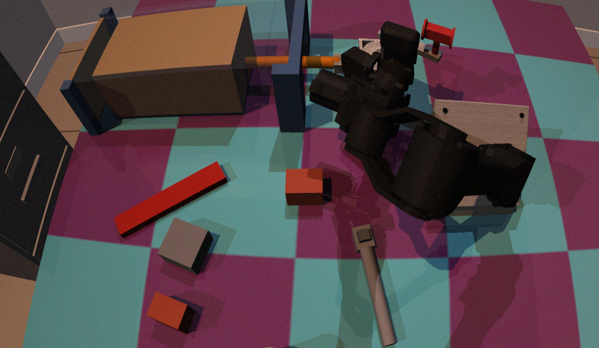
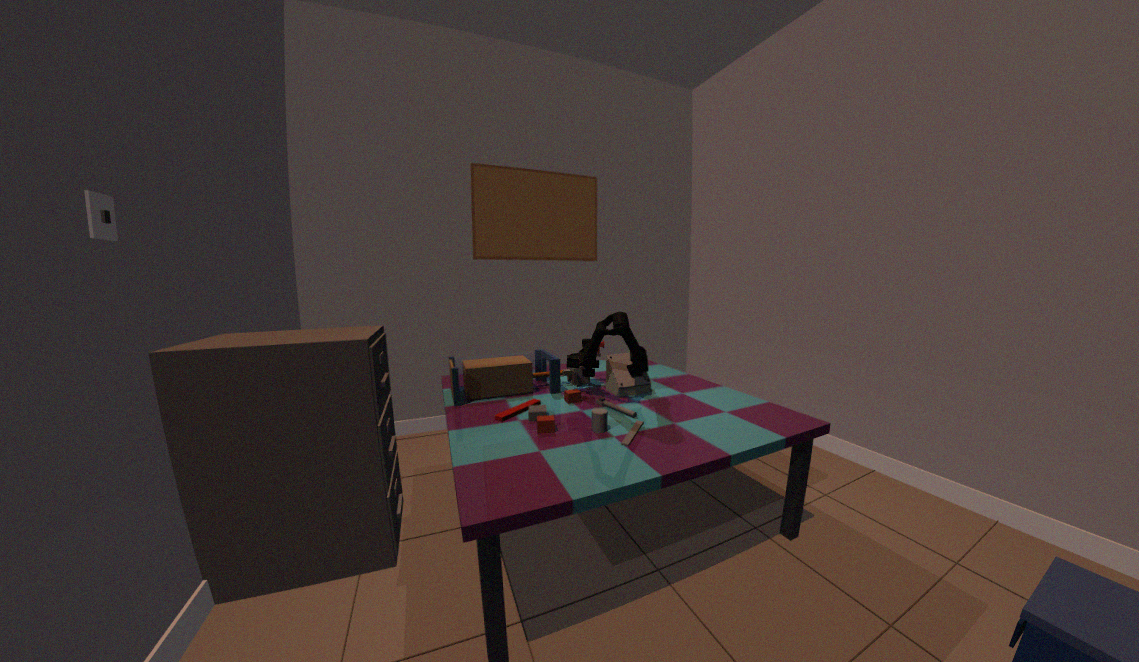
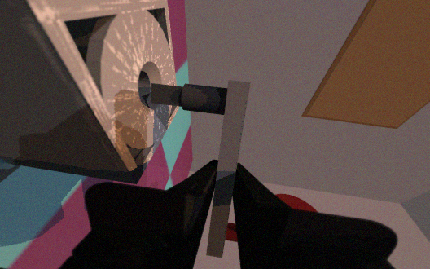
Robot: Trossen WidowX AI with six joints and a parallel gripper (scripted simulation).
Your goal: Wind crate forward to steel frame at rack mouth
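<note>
The brown crate sits flat inside the cubby, a gap away from the blue steel frame. An orange strap runs from the crate through the frame toward the winch, which my arm mostly hides. My gripper is shut on the flat grey arm of the winch handle. The handle's dark key stub reaches into the round hole in the winch's drum disc. The handle's red knob sticks out beyond my fingers.
On the checkered table lie a long red bar, an orange block, a grey block, another orange block and a grey socket tube. My arm's base plate is at the right. A filing cabinet stands left of the table.
</note>
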